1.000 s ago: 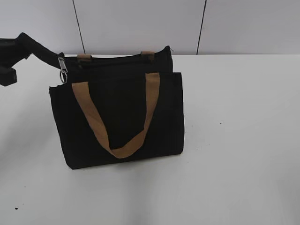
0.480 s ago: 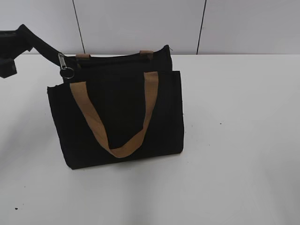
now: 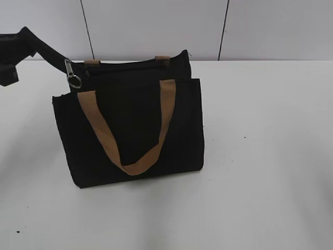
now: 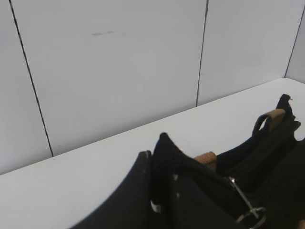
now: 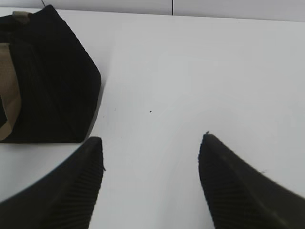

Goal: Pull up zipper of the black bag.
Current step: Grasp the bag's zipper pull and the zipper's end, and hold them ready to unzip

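The black bag (image 3: 130, 125) stands on the white table with a tan handle (image 3: 125, 130) hanging down its front. A silvery zipper pull with a ring (image 3: 71, 73) hangs at the bag's top left corner; it also shows in the left wrist view (image 4: 242, 202). My left gripper (image 3: 28, 41) is shut on a black fabric tab at the bag's left end (image 4: 164, 157) and holds it stretched up and to the left. My right gripper (image 5: 150, 143) is open and empty over the bare table, right of the bag (image 5: 43, 81). It is out of the exterior view.
The white table (image 3: 260, 156) stretches to the right and in front of the bag. A white panelled wall (image 3: 156, 26) stands just behind the bag. A second tan handle's tabs (image 3: 162, 59) show at the bag's top rear.
My left gripper has moved slightly up with the tab over the last second, and the bag's top left corner shifted very slightly left. Almost still in the last half second.
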`<action>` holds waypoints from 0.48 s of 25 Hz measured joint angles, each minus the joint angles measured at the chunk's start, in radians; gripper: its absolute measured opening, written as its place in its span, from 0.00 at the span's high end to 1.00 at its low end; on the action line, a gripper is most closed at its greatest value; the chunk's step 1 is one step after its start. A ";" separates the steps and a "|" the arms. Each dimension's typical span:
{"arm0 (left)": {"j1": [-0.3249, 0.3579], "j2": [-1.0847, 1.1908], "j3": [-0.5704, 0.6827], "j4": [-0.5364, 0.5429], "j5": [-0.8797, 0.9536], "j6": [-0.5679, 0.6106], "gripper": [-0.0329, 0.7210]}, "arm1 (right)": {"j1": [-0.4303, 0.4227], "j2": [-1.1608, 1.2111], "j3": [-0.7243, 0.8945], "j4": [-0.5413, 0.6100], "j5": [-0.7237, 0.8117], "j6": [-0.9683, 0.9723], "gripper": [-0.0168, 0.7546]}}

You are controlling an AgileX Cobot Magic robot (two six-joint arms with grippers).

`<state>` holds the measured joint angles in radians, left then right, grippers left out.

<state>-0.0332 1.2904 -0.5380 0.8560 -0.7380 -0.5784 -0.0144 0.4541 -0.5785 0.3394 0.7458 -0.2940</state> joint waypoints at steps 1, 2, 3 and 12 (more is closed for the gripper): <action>0.000 0.000 0.000 0.000 0.000 0.000 0.91 | 0.000 0.042 -0.023 0.000 -0.005 -0.019 0.35; 0.000 0.000 0.000 0.000 0.000 0.000 0.91 | 0.000 0.075 -0.047 0.003 -0.009 -0.039 0.35; 0.000 0.000 0.000 0.000 0.000 0.000 0.91 | 0.000 0.115 -0.066 0.003 -0.012 -0.052 0.35; 0.000 0.000 0.000 0.000 -0.003 -0.001 0.91 | 0.188 0.442 -0.238 0.000 -0.027 -0.088 0.35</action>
<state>-0.0332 1.2904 -0.5380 0.8560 -0.7412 -0.5793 0.1731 0.8958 -0.8167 0.3389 0.7185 -0.3823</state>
